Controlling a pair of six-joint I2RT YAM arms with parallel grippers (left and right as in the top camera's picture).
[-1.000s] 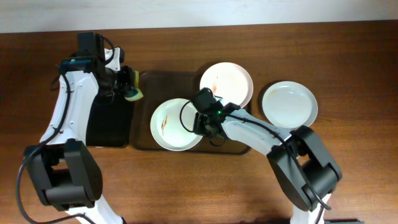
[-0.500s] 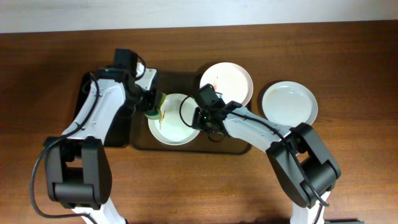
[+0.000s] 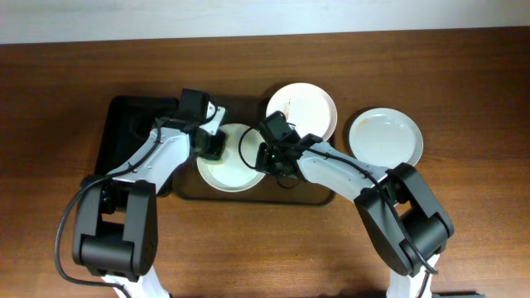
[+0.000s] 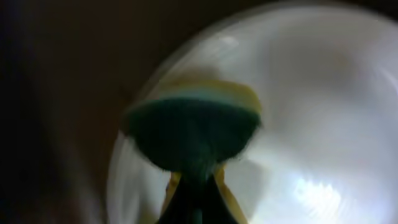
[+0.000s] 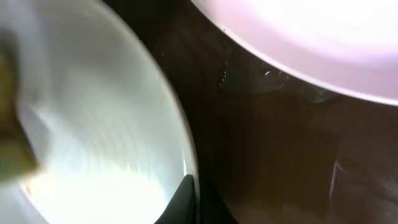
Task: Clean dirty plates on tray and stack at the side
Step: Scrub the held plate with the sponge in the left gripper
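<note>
Left hand [image 3: 212, 147] is clamped on a green-and-yellow sponge [image 4: 193, 124], which sits between its dark fingers [image 4: 188, 208] at the left rim of the front plate [image 3: 233, 174]. That plate lies in the front-left part of the dark brown tray [image 3: 248, 196]. From overhead the sponge is hidden under the wrist. The left wrist view is heavily blurred, so the sponge's edges smear and I cannot tell whether it presses on the plate.

Right hand [image 3: 270, 159] is at the same plate's right rim. In its wrist view the fingers [image 5: 185, 199] are cut off by the bottom edge. They narrow to a thin dark wedge with the rim running into it, so they look pinched shut on the rim. A yellowish patch [image 5: 11, 124] at that view's left edge is too soft to identify.

Both arms cover much of the front plate, and any smears on it cannot be made out. The back plate [image 3: 302, 109] lies in the tray's back-right corner, with a thin brown-orange smear near its left side. The right wrist view shows only an edge of it, washed pale. The side plate [image 3: 385, 138] rests on the counter [image 3: 464, 83] to the right of the tray, apart from it. A black tray [image 3: 132, 141] lies just left of the brown one, partly covered by the left arm.
</note>
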